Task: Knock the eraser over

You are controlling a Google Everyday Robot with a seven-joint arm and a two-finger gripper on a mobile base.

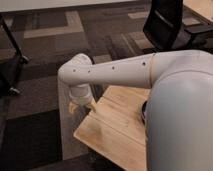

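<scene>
Wooden table [120, 122] on carpet [40, 60]; my gripper [81, 104] hangs at its corner, partly open; eraser hidden, likely light, nudge high

1 close camera looks down over the arm [120, 70]; end effector [80, 102] at the table [115, 127] corner.

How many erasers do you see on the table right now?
0. None shows on the table; the arm hides part, so one may be hidden. The gripper hangs at its left edge.
</scene>
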